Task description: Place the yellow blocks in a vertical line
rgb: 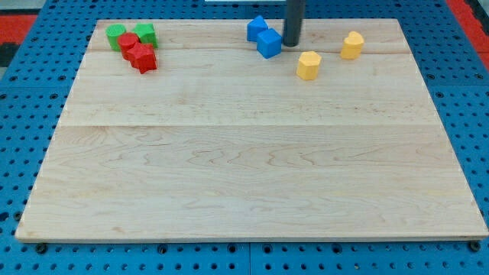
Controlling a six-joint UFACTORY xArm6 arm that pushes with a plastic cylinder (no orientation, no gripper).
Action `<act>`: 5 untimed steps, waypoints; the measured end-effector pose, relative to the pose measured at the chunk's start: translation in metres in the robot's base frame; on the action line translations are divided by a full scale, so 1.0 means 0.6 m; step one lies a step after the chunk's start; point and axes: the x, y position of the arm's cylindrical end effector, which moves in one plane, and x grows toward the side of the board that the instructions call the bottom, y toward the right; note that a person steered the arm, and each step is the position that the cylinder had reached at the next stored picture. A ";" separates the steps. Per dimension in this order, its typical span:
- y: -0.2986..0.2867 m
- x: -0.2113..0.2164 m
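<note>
Pale wooden board (252, 153) on a blue perforated table (23, 114); red perforated surface shows at the view's top corners (23, 23).

Tool: no pincer on this arm, so nothing to call spread or pressed together. Dark rod comes down from the view's top edge, upright. My tip (291, 45) sits on the board near the view's top, centre-right.

Nearest the tip: blue cube (269, 43), just to the view's left of the tip, touching it or very nearly so; cannot tell which. Second blue block (257, 28), shape unclear, sits up and to the view's left of the cube, touching it.

Task blocks, to the view's right of the tip:
- Yellow block, roughly hexagonal (308, 66): down and to the view's right of the tip, near but apart from it.
- Second yellow block, rounded shape (351, 46): farther to the view's right, about level with the tip, close to the board's top edge. 
- The two yellows stand apart from each other, along a slant: the rounded one higher and to the right.

Far cluster, board's top-left corner, well apart from the tip:
- Two green blocks side by side, (116, 35) and (145, 33).
- Two red blocks, (128, 43) and (144, 58), just below the greens; all four bunched together.
</note>
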 end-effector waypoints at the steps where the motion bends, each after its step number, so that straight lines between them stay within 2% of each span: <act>1: -0.037 0.021; 2: 0.024 0.004; 3: 0.127 -0.044; 4: 0.243 -0.036; 5: 0.248 0.014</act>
